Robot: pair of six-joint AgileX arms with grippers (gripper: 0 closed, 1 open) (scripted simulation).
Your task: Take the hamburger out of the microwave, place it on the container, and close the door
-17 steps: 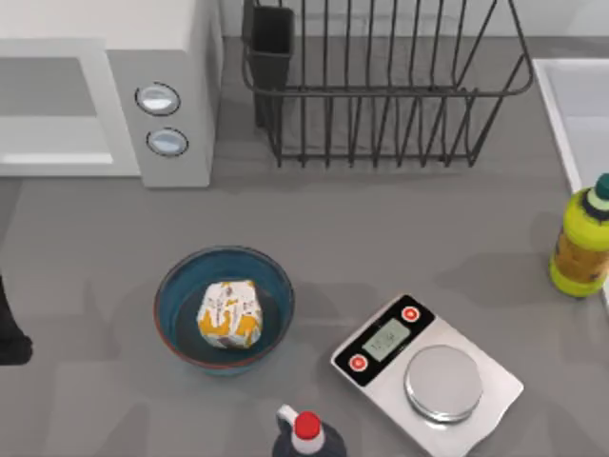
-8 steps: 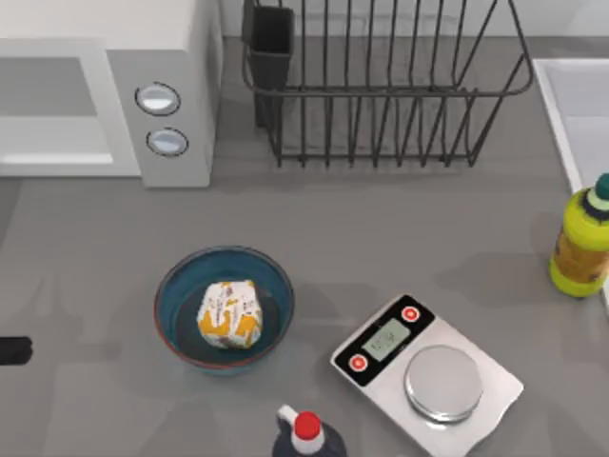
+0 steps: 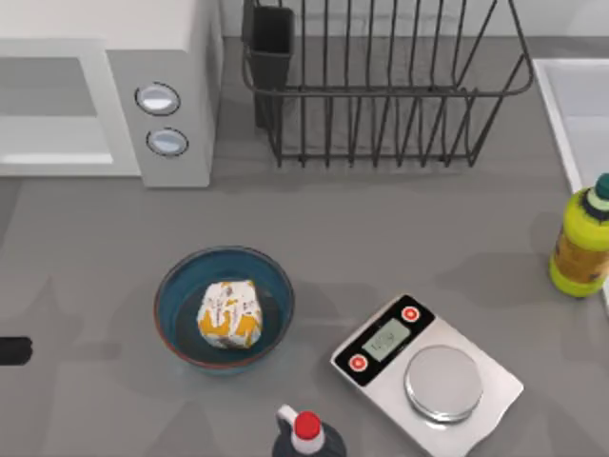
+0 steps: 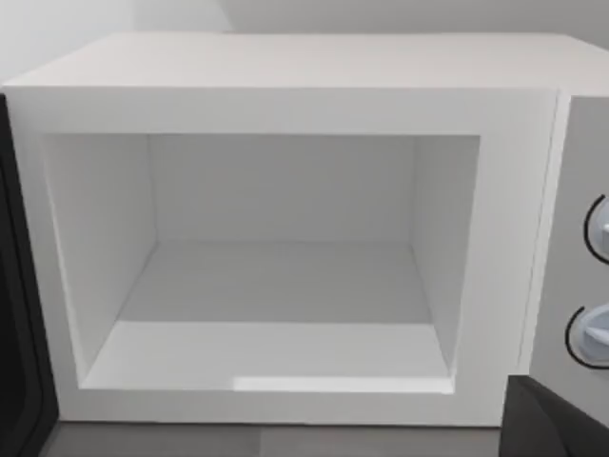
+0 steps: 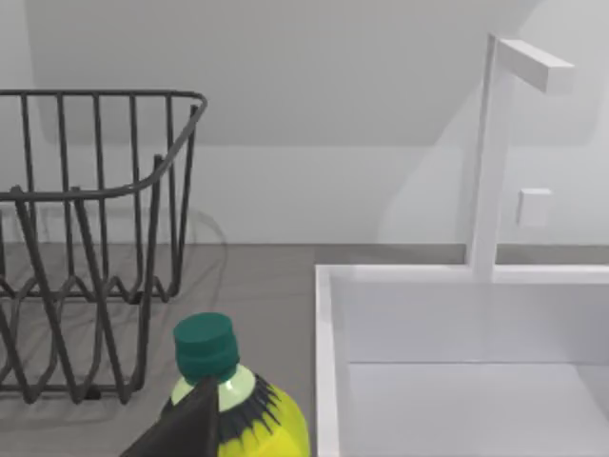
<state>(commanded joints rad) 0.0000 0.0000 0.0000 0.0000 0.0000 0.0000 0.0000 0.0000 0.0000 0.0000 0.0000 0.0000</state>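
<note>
Fingers on the left arm: their opening I cannot tell, and nothing shows in them. That arm has drawn back to the counter's left edge. The hamburger sits in the bowl; the microwave gapes empty, so only closing its door remains. The right arm idles by the yellow bottle.

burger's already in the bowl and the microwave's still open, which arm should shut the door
Left, probably. The left wrist view looks straight into the open microwave, so that arm sits before it, at the table's left. The right wrist view faces the yellow bottle and sink, far right. The hamburger rests in the container.
</note>
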